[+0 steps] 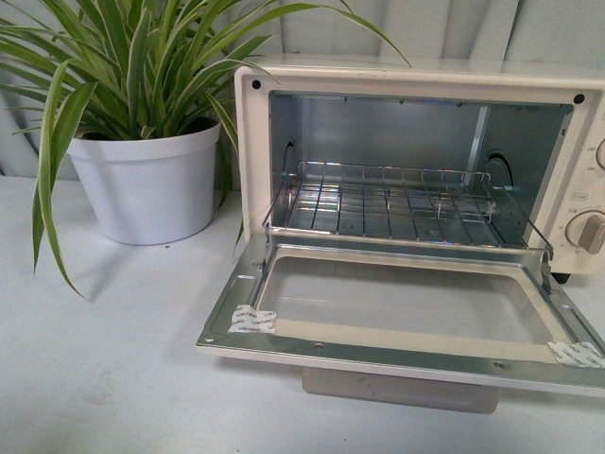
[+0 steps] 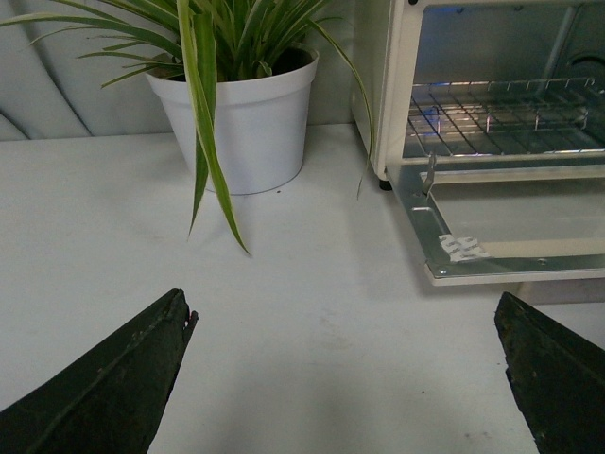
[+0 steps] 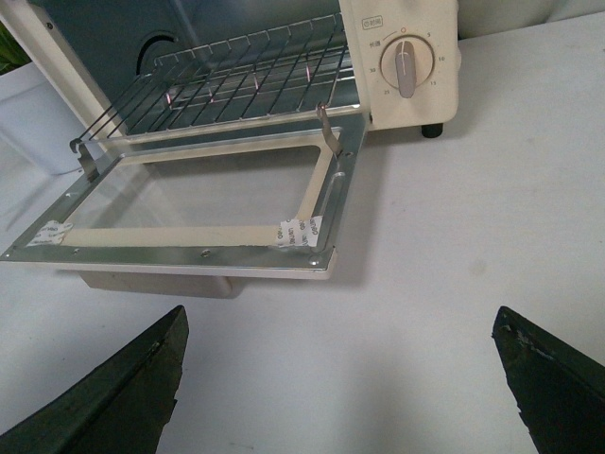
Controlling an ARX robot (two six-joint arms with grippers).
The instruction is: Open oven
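One oven [image 1: 416,170] stands in front of me on the white table [image 1: 104,378], cream-white, with its single door [image 1: 406,326] dropped flat open toward me. I count one wire rack [image 1: 392,203] inside the shiny cavity, drawn partly forward over the hinge line. The door's glass window shows the table through it, and two strips of white tape [image 1: 251,320] sit on its metal frame, one at each outer corner. Under the door's front edge hangs one pale bar handle [image 1: 402,390]. Two hinge arms link door to body, one at each side of the opening; the one on the knob side [image 3: 328,132] shows clearly from my right wrist. On the oven's control panel I see one knob in full [image 3: 406,66] and the edge of a second above it in the front view. One small black foot [image 3: 432,130] shows below that panel.

Just beside the oven, on the side away from the knobs, stands one white pot [image 1: 151,180] holding one striped green plant [image 1: 132,66], leaves arching close to the oven's wall.

My left gripper [image 2: 345,378] hangs spread wide before the oven's plant-side door corner, both fingers apart, nothing between them. My right gripper [image 3: 340,378] is likewise spread wide, holding nothing, just in front of the open door.
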